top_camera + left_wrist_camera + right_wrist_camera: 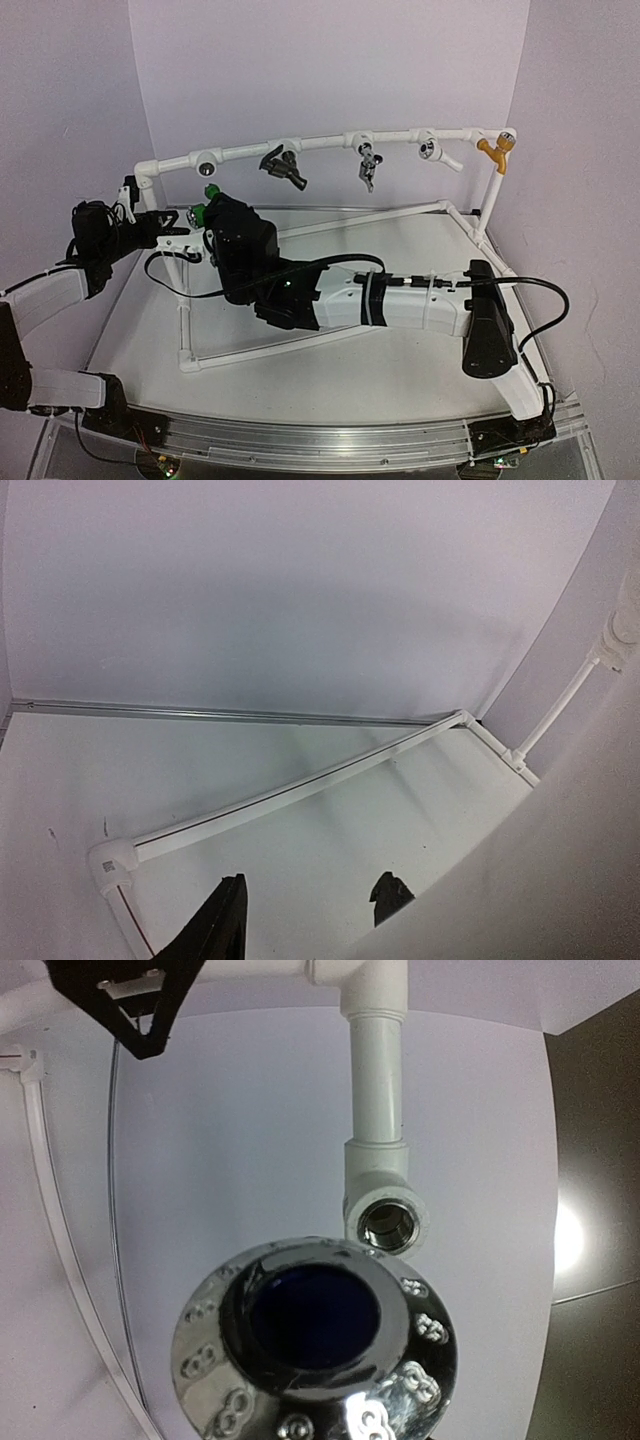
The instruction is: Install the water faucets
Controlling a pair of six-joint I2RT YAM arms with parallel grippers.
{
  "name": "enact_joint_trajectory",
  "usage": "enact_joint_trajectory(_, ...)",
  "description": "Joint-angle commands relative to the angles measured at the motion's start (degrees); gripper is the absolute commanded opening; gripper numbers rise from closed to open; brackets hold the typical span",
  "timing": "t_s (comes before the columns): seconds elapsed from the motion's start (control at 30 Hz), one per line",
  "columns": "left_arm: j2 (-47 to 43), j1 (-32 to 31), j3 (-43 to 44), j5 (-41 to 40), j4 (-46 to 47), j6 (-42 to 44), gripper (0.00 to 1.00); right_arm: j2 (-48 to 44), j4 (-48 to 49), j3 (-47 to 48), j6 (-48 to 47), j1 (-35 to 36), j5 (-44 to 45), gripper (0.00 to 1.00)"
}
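Gripping green faucet (210, 191): right hand (207, 218) clamped on its body, chrome end (420, 1340) facing away from pipe socket (388, 1225). Rigid, light, probably slick; take by plastic body. Left hand (312, 905) apart, empty.

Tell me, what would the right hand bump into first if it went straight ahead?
Probably the open socket on the white pipe: it shows just beyond the silver end of the tap in the right hand. Depth is hard to judge.
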Motion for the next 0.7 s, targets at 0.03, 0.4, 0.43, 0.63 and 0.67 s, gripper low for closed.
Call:
enact_joint_trajectory(0.03,-4.3,-3.9,-1.6,5.0,3.0,-6.0,0.08,-1.7,6.0,2.6,-2.9,0.8,2.9,0.00)
enact_joint_trajectory(0.4,-5.3,-4.7,-3.1,0.7,2.7,-7.0,0.00,-4.3,8.0,0.0,-3.4,3.7,6.5,0.00)
enact_joint_trajectory(0.43,-5.3,-4.8,-3.1,0.6,2.7,-7.0,0.00,-4.3,8.0,0.1,-3.3,3.8,6.7,0.00)
enact_joint_trajectory(0.63,-5.9,-4.8,-3.5,0.5,2.7,-6.8,0.00,-4.3,8.0,0.8,-2.8,3.3,6.8,0.00)
enact_joint_trajectory(0.67,-5.9,-4.8,-3.5,0.4,2.7,-6.7,0.00,-4.2,8.0,1.2,-2.7,3.0,6.9,0.00)
